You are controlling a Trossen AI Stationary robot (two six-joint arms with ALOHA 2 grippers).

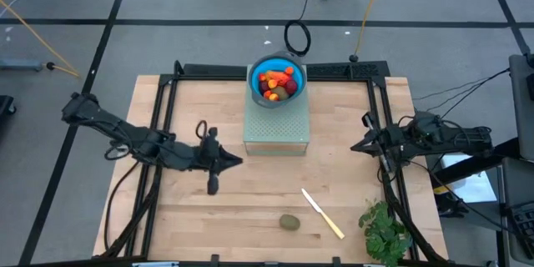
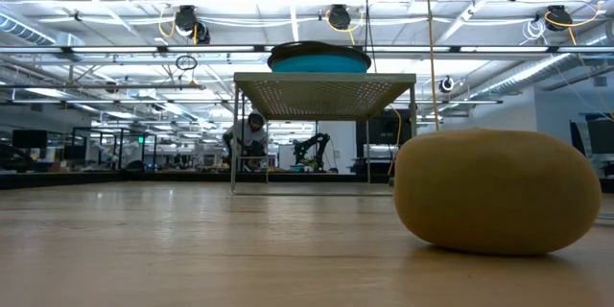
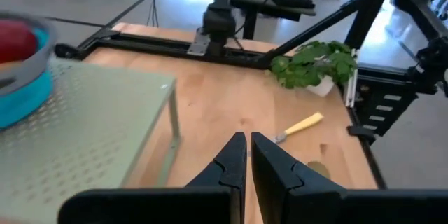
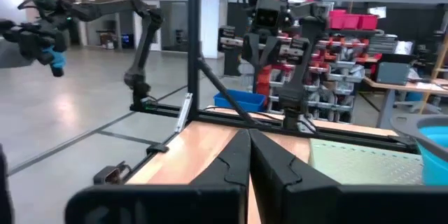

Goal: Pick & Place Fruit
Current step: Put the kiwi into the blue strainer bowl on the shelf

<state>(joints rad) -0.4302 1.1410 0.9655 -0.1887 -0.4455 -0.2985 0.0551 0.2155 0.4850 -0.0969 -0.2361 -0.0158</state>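
A round blue-grey bowl (image 1: 278, 83) sits at upper centre of the high view, on a pale green perforated metal stand (image 1: 277, 126) with thin legs. Inside it the fruit (image 1: 277, 83) is piled: glossy orange and dark red toy pieces, perhaps five or six, too crowded to count surely. One more piece, a matte brown-green kiwi-like oval (image 1: 289, 222), lies alone on the pale wood-plank table (image 1: 250, 209) at lower centre; in the low view it fills the right side as a smooth rounded lump (image 2: 497, 190). Just right of it lies one long cream knife (image 1: 322, 213), set diagonally, and at lower right one green leafy bunch (image 1: 385, 228).

The left gripper (image 1: 239, 161) hovers at centre left, beside the stand, fingers pressed together on nothing. The right gripper (image 1: 354, 147) waits at the right table edge, fingers likewise closed and empty.
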